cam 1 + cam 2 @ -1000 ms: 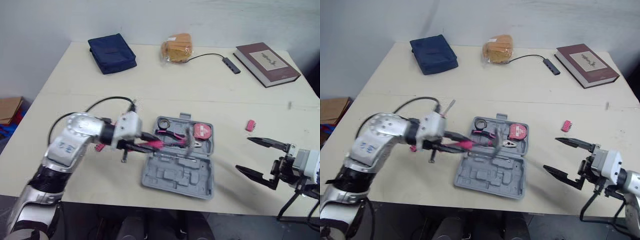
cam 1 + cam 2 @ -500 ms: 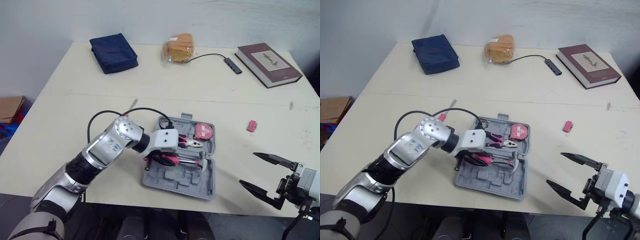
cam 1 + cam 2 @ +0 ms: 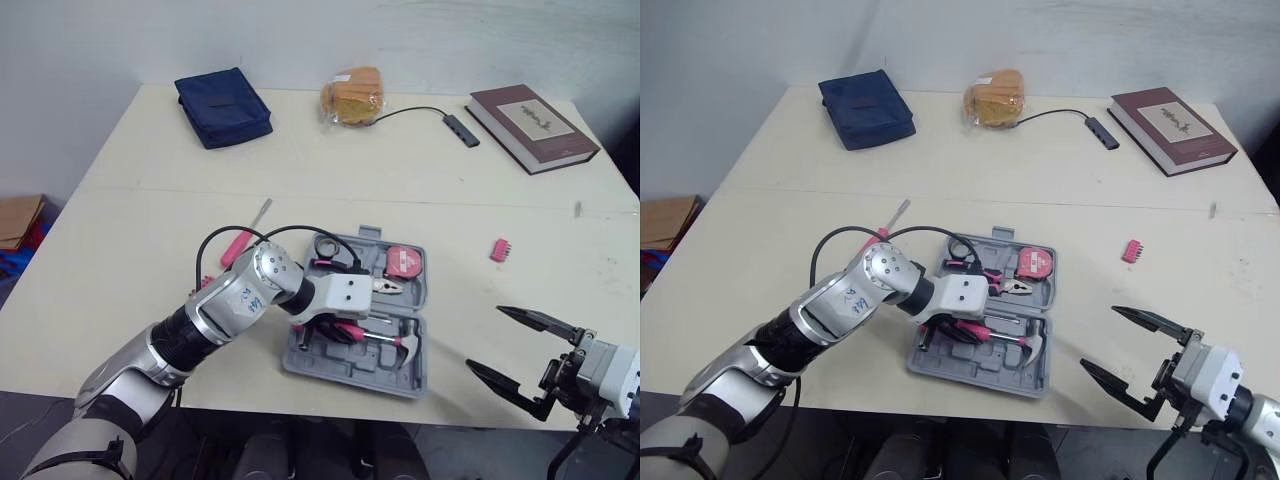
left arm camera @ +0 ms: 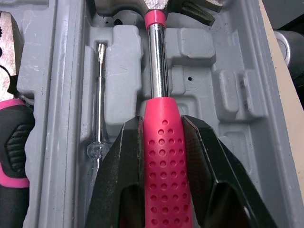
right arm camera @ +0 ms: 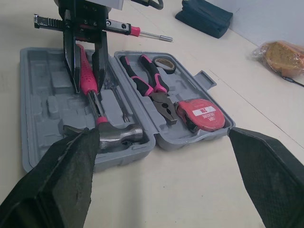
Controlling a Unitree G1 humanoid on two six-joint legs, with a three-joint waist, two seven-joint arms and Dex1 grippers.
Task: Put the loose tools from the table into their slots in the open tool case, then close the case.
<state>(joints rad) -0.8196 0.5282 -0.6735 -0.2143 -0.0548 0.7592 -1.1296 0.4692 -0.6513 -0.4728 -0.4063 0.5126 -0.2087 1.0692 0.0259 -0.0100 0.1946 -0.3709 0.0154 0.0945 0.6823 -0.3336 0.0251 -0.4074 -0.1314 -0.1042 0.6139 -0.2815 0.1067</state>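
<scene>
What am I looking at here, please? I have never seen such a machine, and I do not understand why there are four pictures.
This is a humanoid robot with two arms, each ending in a two-finger gripper. Two pictures come from cameras on its head, looking down at a table; two come from wrist cameras, looking along the fingers. The left gripper is shut on a hammer, by its pink handle, inside the open tool case, which also holds pliers and a tape measure. The right gripper is open, holding nothing, near the table's front edge. A screwdriver, a pink bit holder, a blue pouch and a book lie on the table.
</scene>
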